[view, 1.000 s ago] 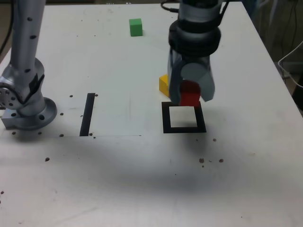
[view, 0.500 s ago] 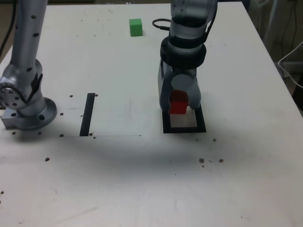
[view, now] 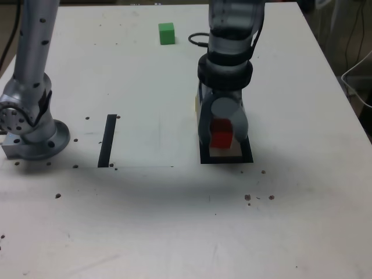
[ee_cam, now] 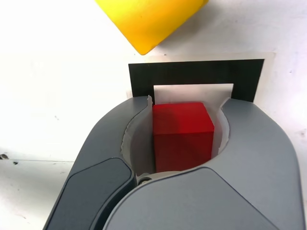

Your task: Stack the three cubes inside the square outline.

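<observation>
Jaws round red cube, yellow cube cut off in wrist view.

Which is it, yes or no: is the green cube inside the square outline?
No, the green cube sits apart, well beyond the outline.

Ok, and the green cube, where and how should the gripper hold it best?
Probably by two opposite upright sides, coming from above: the green cube sits flat, its top bare, nothing close beside it, so the jaws of the gripper should fit around.

White table, green cube, yellow cube, black square outline
</observation>
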{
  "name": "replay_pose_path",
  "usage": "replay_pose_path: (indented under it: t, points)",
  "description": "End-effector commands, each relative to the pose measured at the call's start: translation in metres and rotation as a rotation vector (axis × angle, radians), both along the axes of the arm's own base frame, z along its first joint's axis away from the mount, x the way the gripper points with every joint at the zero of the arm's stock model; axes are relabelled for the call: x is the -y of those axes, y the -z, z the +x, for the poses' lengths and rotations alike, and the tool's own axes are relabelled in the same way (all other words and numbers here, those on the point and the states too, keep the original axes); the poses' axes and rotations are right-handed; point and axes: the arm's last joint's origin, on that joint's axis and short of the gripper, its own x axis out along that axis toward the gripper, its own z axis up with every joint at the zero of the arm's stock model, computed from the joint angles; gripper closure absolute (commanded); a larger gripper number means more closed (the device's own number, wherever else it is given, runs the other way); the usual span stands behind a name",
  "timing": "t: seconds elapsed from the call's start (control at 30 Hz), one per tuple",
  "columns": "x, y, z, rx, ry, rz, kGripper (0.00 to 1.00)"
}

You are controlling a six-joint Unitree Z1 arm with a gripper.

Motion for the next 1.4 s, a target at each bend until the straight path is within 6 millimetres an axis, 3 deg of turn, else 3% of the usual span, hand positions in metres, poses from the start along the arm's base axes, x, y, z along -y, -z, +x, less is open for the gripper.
replay_pose_path:
  t: [0.0, 0.13, 0.23, 0.5, 0.6, 0.87, 1.1, 1.37]
  points:
    - [-0.002, 0.002, 0.0, 0.0, -0.001, -0.006, 0.74]
    - [-0.002, 0.003, 0.0, 0.002, -0.001, -0.01, 0.73]
    - [-0.002, 0.003, 0.0, 0.004, 0.003, -0.013, 0.64]
    - [-0.001, 0.004, 0.001, 0.008, 0.042, -0.051, 0.14]
    - [0.0, 0.003, 0.0, 0.009, 0.044, -0.06, 0.02]
    - [0.0, -0.011, -0.005, 0.032, 0.051, -0.067, 0.0]
    - [-0.003, -0.037, -0.014, 0.054, 0.068, -0.062, 0.0]
    - [-0.025, -0.06, -0.029, 0.076, 0.003, -0.04, 0.0]
